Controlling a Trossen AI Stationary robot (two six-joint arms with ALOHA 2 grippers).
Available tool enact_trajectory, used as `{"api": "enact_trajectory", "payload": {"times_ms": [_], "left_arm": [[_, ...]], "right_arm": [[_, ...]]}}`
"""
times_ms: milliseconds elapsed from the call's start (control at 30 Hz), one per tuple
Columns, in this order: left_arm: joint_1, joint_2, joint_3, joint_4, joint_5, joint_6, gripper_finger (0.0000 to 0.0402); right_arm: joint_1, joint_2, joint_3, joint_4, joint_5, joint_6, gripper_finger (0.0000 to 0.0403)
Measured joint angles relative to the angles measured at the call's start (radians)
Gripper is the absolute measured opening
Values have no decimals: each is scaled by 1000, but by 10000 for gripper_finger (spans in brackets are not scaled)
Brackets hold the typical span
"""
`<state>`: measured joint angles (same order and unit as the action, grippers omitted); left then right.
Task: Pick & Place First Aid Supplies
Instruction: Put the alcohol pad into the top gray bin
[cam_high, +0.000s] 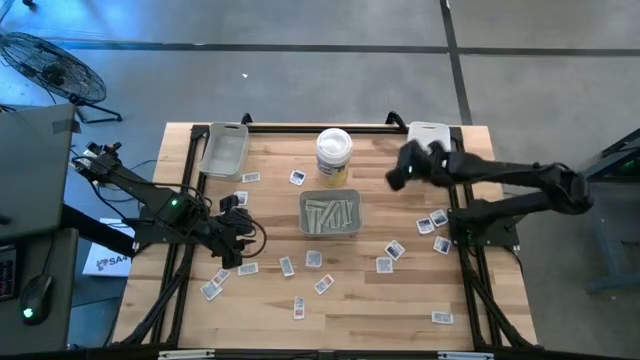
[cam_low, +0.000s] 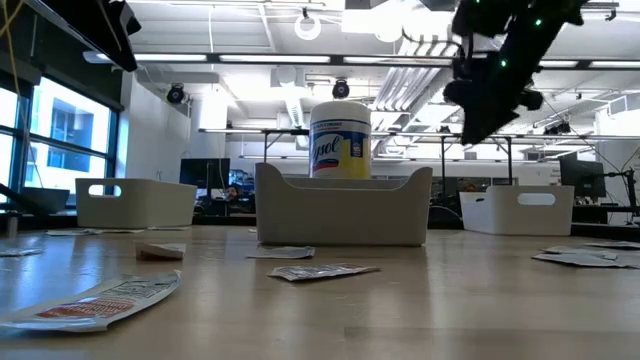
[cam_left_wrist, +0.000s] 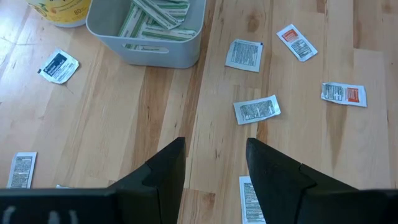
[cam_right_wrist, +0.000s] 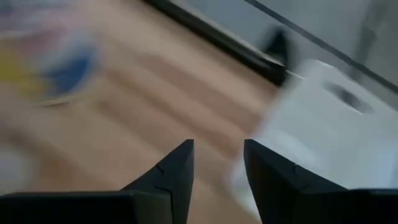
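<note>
Several first aid supplies lie flat on the wooden table: small white packets (cam_high: 394, 250) (cam_left_wrist: 257, 109) around the middle and front. Long pale strips (cam_left_wrist: 155, 18) lie in the grey centre tray (cam_high: 330, 232). My left gripper (cam_high: 243, 222) (cam_left_wrist: 214, 146) hovers open above the table's left half, left of that tray, with nothing between its fingers. My right gripper (cam_high: 398, 175) (cam_right_wrist: 217, 146) is open and holds nothing. It is in the air between the white tub and the white tray (cam_right_wrist: 323, 124) at the back right.
The white tub with a yellow label (cam_high: 334, 155) stands behind the centre tray. A grey tray (cam_high: 223, 148) sits at the back left corner and a white one (cam_high: 430, 133) at the back right. More packets (cam_high: 433, 221) lie by the right arm's base.
</note>
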<state>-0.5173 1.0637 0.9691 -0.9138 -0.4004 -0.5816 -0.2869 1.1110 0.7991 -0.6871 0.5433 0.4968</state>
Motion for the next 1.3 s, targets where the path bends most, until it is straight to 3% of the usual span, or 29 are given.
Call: {"api": "enact_trajectory", "payload": {"times_ms": [200,300,433,533,733,900,1100,1300], "left_arm": [[0,0,0,0,0,0,166],[0,0,0,0,0,0,166],[0,0,0,0,0,0,166],[0,0,0,0,0,0,166],[0,0,0,0,0,0,166],[0,0,0,0,0,0,166],[0,0,0,0,0,0,166],[0,0,0,0,0,0,166]], "right_arm": [[350,3,-137,248,0,29,120],[514,3,-192,241,-2,57,115],[726,4,-230,174,-36,225,107],[903,33,-256,267,-56,380,101],[1197,214,-300,533,123,554,97],[1241,387,-241,584,103,621,99],[1147,474,-194,562,96,494,102],[1042,502,-195,595,-12,388,127]]}}
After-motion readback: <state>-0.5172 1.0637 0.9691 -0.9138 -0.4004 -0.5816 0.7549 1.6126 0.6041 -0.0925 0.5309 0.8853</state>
